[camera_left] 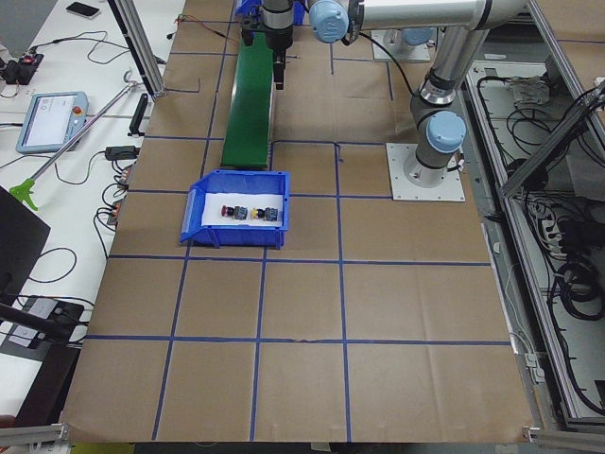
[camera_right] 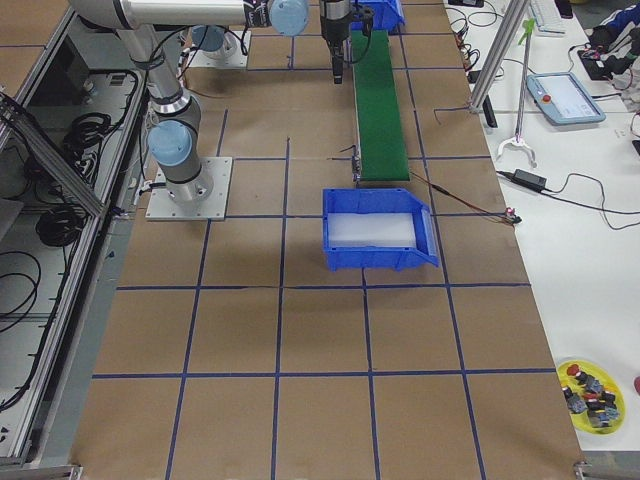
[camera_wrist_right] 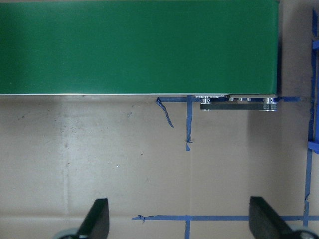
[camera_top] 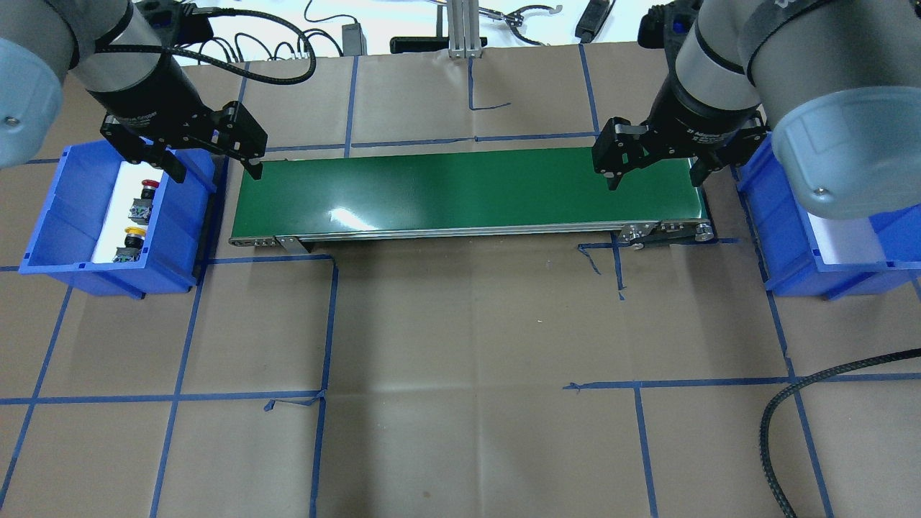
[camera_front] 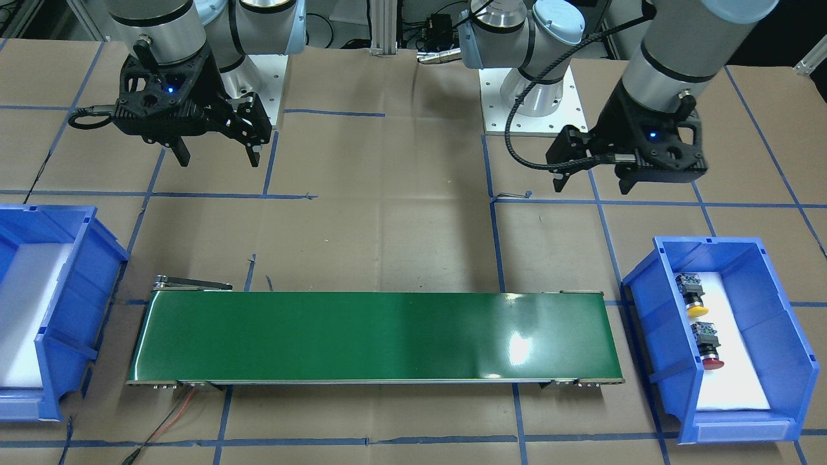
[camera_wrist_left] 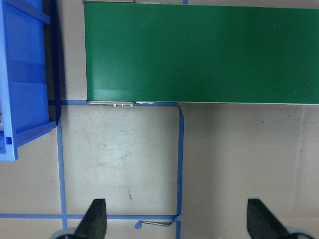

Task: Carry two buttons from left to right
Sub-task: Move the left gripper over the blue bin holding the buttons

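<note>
Inside left bin [camera_front: 769, 310], yellow-capped button [camera_front: 693, 297], red-capped button [camera_front: 707, 347], grey rear blocks

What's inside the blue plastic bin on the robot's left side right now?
A white liner with a yellow-capped push-button and a red-capped push-button lying on it, apart. Beneath the liner is hidden.

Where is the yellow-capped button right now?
The yellow-capped button lies in the blue bin at the overhead view's left, beside the red-capped button and nearer the robot.
</note>
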`<state>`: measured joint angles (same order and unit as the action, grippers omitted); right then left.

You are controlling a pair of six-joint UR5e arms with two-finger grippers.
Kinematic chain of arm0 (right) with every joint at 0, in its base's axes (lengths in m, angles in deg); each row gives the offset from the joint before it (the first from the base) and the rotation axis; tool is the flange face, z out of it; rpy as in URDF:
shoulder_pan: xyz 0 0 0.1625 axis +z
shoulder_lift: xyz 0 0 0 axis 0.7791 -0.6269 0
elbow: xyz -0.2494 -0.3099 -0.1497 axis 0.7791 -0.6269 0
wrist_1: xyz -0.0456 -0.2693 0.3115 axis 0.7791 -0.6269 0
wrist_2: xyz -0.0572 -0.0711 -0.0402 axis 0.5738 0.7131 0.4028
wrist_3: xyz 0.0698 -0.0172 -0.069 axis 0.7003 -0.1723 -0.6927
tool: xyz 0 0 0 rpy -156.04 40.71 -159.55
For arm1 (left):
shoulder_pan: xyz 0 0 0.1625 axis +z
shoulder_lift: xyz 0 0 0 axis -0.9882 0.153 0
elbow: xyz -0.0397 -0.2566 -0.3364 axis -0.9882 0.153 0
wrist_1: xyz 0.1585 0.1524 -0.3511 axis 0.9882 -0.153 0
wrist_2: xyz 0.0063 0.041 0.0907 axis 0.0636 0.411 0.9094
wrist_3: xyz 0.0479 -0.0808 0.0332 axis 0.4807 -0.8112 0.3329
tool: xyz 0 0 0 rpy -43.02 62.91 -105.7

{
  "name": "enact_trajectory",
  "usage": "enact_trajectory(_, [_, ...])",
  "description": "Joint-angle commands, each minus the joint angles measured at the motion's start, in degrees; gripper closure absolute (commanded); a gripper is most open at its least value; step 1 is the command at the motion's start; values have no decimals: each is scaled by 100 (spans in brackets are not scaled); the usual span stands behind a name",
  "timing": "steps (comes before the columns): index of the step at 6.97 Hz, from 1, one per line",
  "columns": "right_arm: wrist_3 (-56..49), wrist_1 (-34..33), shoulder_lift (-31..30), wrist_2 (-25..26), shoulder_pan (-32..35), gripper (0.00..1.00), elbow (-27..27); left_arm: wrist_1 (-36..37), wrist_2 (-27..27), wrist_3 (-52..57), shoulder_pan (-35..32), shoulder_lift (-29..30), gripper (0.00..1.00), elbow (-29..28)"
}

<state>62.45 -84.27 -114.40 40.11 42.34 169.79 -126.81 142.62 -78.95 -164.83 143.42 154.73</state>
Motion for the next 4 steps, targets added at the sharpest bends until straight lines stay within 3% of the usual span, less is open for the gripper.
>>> enact_trajectory(1, [2, -5, 0, 0, 9, 0, 8, 32, 4, 749, 773, 14, 0, -6])
enact_trajectory(4, [2, -32, 9, -9, 9, 0, -53, 163, -22, 2245, 2407, 329, 0, 151])
